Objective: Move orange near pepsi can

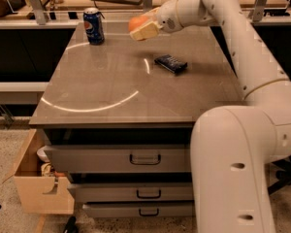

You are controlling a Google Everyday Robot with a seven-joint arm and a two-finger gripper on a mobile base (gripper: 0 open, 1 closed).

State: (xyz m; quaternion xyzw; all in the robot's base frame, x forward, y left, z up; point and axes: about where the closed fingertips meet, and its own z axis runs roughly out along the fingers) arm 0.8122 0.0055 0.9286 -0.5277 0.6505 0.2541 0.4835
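The pepsi can stands upright at the far left corner of the grey cabinet top. My gripper is shut on the orange and holds it in the air above the far middle of the top, to the right of the can and apart from it. Only the orange's upper left part shows; the cream fingers cover the rest.
A flat dark blue snack wrapper lies on the top, right of centre. My white arm fills the right side of the view. Drawers sit below the top. A cardboard box stands on the floor at the left.
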